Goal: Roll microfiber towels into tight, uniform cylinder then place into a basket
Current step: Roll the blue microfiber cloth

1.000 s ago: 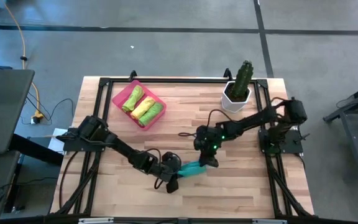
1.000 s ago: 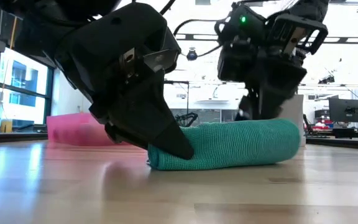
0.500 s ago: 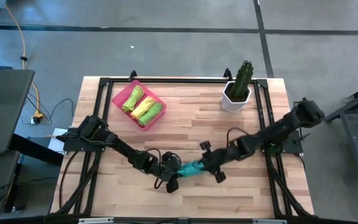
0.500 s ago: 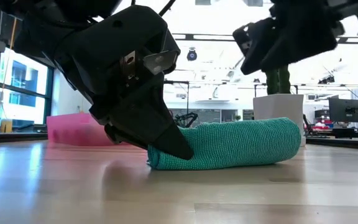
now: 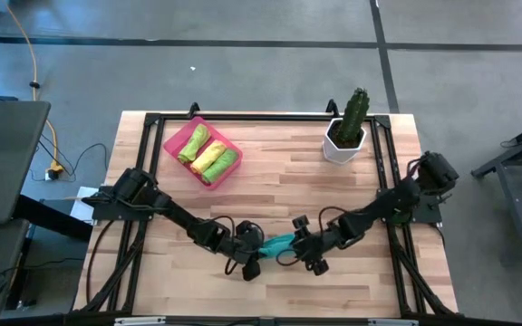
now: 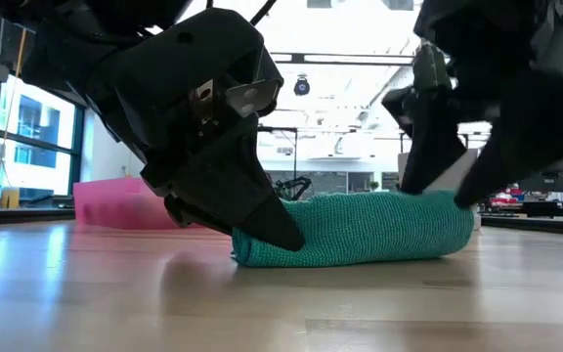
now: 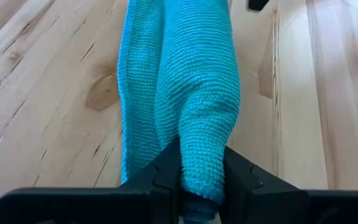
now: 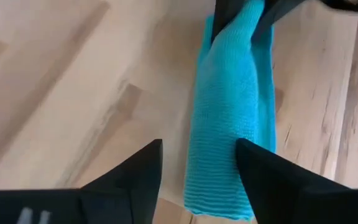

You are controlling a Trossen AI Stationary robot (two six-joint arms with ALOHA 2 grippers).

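A teal microfiber towel (image 5: 277, 244), rolled into a cylinder, lies on its side on the wooden table near the front middle. My left gripper (image 5: 254, 252) is shut on its left end. My right gripper (image 5: 299, 246) stands open at the roll's right end (image 6: 453, 220), one finger on either side of it (image 8: 199, 146). The pink basket (image 5: 175, 136) at the far left holds three rolled towels, two green and one yellow (image 5: 208, 156). My left gripper pinches the roll's left end (image 7: 199, 163) between its two fingers. The fingers slant down from the table's left side and point along the roll. The roll lies on the table. Whether my right gripper touches the roll, I cannot tell.
A white pot with a green cactus (image 5: 344, 140) stands at the far right. Black frame rails (image 5: 261, 118) run along the table's edges. Bare wood lies between the basket and the roll.
My right gripper has shifted a little at the roll's right end. It swung toward the table's near edge, rolled its wrist and came down at the roll's right end with its fingers wider apart. The teal roll and my left gripper have kept still.
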